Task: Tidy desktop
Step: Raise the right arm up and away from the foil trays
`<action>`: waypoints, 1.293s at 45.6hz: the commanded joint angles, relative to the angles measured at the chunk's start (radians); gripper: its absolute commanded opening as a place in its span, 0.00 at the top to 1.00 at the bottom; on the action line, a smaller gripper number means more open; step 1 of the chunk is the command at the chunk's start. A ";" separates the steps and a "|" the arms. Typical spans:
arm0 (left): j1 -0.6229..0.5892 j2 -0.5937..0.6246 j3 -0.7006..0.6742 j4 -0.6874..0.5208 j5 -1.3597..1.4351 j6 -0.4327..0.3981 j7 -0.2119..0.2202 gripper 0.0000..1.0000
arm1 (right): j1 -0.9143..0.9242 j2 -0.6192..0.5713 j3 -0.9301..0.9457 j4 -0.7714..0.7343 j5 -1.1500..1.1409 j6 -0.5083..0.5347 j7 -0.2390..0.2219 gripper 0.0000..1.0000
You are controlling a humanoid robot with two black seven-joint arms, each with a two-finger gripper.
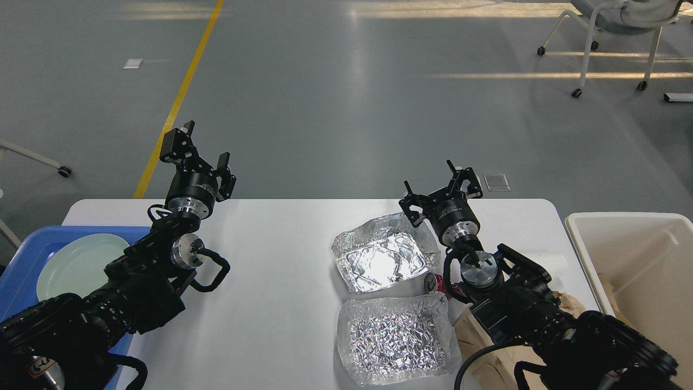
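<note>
Head view shows both my arms raised over the desktop [281, 303], and neither has taken anything up. My left gripper [203, 146] stands spread above the far left edge, nothing between its fingers; below and behind it, a pale green plate [76, 265] lies in the blue tray [32, 244]. My right gripper [441, 192] is likewise released and holds nothing, poised just beyond the far rim of the nearer-to-it foil tray [381, 260].

Behind that, toward my body, lies a 2nd foil tray [395, 341], with a small can [433, 283] on its side between the 2 trays, partly hidden by my right wrist. Crumpled brown paper [476, 346] sits under my right forearm. An off-white bin [639, 254] stands to the right of my right jaws.

I judge the clearing to be barely begun. The next move likely calls for lowering my right jaws onto a thin foil rim, pinching lightly so it doesn't crumple or slip.

No brand or writing is legible; the can's print is too small.
</note>
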 commanded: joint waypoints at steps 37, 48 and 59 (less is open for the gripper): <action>0.001 0.000 0.000 0.000 0.000 0.000 0.000 0.00 | 0.058 -0.120 0.003 0.190 0.000 0.001 -0.012 0.00; 0.001 0.000 0.000 0.000 0.000 0.000 0.000 0.00 | 0.067 -0.127 0.008 0.221 0.003 -0.008 -0.011 0.00; 0.001 0.000 0.000 0.000 0.000 0.000 0.000 0.00 | 0.120 -0.172 -0.017 0.216 -0.004 -0.002 -0.014 0.00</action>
